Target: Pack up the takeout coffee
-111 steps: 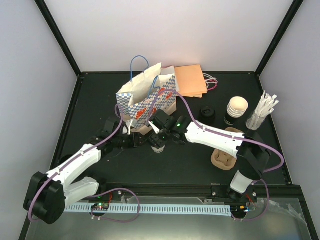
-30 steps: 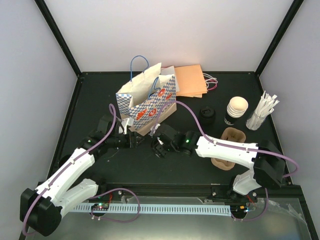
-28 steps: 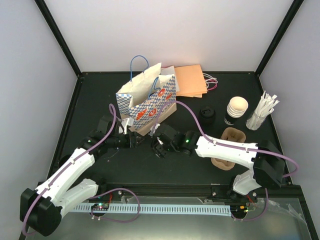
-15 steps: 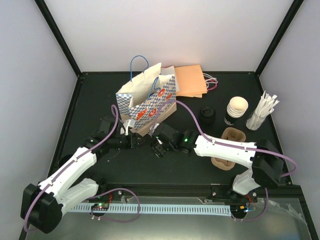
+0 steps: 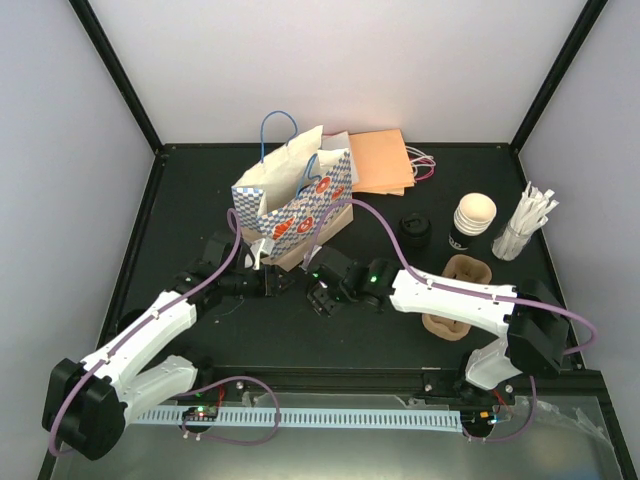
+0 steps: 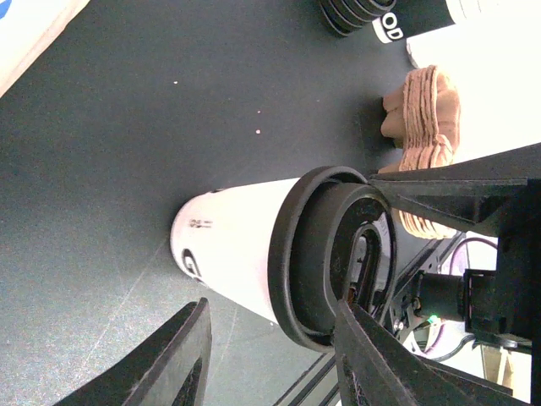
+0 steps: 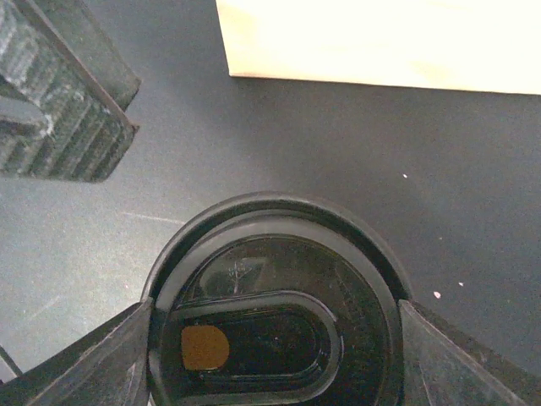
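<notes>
One takeout coffee (image 6: 237, 245) stands upright on the black table (image 6: 127, 127), just in front of the blue-checked paper bag (image 5: 295, 200), with its black lid (image 7: 270, 338) on. I've got the right gripper (image 5: 322, 292) directly above it, fingers (image 7: 76, 355) opening at opposite sides of the lid's rim. My left gripper (image 5: 280, 284) sits at lid height beside the cup, pointed at its side, jaws spread, holding nothing.

Pale cup (image 6: 228, 245), black lid (image 7: 270, 338), blue-checked bag (image 5: 295, 205), orange envelope (image 5: 380, 160)
</notes>
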You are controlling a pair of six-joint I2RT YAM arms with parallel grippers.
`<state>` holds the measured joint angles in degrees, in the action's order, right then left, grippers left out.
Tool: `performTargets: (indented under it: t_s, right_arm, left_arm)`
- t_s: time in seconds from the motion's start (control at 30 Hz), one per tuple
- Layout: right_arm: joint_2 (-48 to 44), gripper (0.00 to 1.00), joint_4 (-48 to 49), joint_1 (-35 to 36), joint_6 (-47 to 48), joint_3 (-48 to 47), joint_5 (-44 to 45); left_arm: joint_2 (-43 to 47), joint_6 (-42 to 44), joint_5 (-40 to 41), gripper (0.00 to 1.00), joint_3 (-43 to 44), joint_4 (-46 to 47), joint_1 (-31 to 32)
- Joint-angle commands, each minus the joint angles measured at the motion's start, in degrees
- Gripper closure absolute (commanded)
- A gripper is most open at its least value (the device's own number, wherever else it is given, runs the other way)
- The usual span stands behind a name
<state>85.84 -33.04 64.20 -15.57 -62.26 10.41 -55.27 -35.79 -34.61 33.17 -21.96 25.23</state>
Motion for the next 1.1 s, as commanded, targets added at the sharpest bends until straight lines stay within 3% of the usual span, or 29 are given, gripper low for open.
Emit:
performTargets:
  t_s: [0.0, 0.37, 0.67, 1.07]
  right_arm:
    - [1.16, 0.24, -8.42, -0.50, 0.77, -2.96, 2.36]
    - [1.92, 0.19, -8.34, -1.10, 1.66, -6.69, 2.87]
    - [0.88, 0.00, -9.21, -1.15, 1.54, -8.20, 4.08]
    - [-2.85, 0.00, -10.50, -1.14, 1.41, -10.01, 4.51]
  left_arm:
    - [-0.04, 0.13, -0.81, 0.58, 1.08, 0.89, 0.32]
    - [-0.08, 0.87, 0.04, 0.57, 1.81, -0.09, 0.34]
    - [0.20, 1.25, 0.25, 0.57, 1.99, -0.94, 0.34]
    - [1.56, 2.03, 0.60, 0.56, 1.99, -1.98, 0.34]
